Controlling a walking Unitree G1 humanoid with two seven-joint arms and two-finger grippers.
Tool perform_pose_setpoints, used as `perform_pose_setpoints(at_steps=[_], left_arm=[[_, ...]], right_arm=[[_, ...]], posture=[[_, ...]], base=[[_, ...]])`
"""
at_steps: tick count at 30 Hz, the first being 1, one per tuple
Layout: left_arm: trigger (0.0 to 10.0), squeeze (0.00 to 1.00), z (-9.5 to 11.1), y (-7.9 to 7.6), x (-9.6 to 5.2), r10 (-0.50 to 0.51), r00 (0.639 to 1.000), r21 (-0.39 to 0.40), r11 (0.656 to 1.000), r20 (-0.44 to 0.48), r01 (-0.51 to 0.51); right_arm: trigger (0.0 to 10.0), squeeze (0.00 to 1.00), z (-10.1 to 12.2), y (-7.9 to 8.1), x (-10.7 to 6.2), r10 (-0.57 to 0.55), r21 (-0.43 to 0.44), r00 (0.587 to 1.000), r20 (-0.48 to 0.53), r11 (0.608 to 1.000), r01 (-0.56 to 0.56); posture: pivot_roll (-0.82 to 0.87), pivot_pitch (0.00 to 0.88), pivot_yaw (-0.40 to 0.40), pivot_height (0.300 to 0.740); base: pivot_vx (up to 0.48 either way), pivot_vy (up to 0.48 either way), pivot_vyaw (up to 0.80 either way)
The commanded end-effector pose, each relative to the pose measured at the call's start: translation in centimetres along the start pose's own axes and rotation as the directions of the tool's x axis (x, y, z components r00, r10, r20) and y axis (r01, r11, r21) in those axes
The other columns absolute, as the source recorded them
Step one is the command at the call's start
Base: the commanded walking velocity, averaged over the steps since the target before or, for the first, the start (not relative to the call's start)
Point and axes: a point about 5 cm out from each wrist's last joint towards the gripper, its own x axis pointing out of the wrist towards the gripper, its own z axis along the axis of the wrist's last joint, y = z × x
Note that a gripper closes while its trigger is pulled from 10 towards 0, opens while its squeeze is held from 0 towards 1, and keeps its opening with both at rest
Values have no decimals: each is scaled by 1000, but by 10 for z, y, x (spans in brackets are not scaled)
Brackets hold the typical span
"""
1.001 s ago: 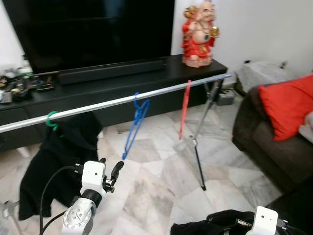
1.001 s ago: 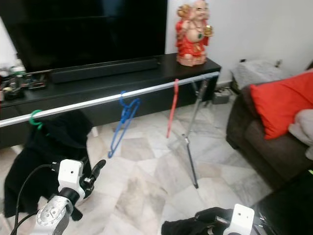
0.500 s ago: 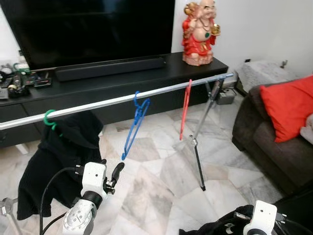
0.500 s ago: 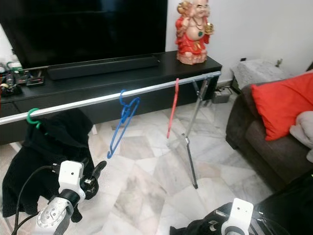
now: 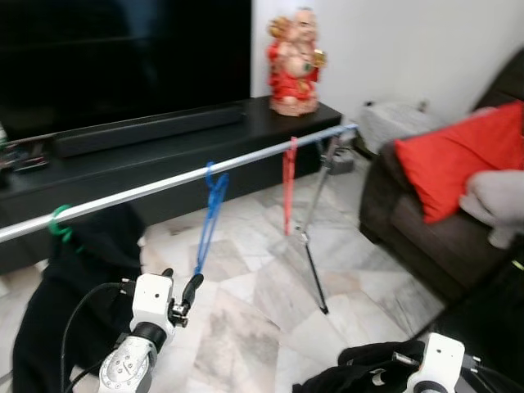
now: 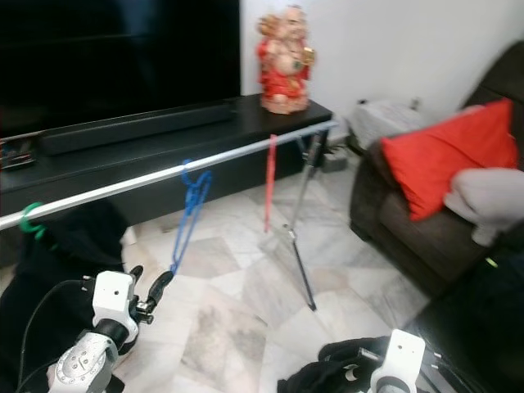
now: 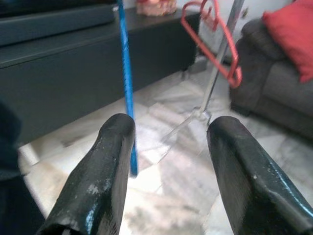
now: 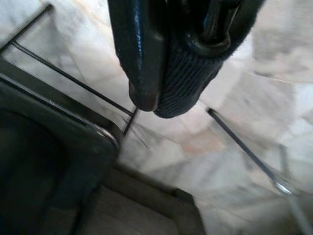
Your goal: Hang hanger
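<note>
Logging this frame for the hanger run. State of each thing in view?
left gripper: open, empty, raised toward the rail
right gripper: shut on dark garment, held low
blue hanger: hanging on rail, bare
red hanger: hanging on rail, bare
green hanger: on rail, carrying black clothing
TV: screen dark

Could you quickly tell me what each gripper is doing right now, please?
Left gripper: open, holding nothing, near the blue hanger.
Right gripper: shut on a black garment.

Left pincer (image 7: 168, 181) raised forward, fingers spread – right pincer (image 8: 171, 73) low, clamped on dark cloth
</note>
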Motion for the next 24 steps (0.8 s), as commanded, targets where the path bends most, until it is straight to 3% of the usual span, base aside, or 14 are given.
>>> perform_pose_setpoints(at_steps=[1, 24], left_arm=[[10000, 0, -3, 8, -4, 18, 1000, 17, 1000, -22, -17], [10000, 0, 1, 2, -3, -6, 1000, 5, 1000, -11, 6]], right_arm=[[10000, 0, 12, 8, 3, 17, 13, 999, 50, 1000, -18], [10000, 0, 18, 8, 5, 12, -1, 996, 87, 1000, -12]], posture=[[145, 7, 0, 740], [142, 31, 6, 740]], base=[[0, 0, 0], [0, 0, 0]])
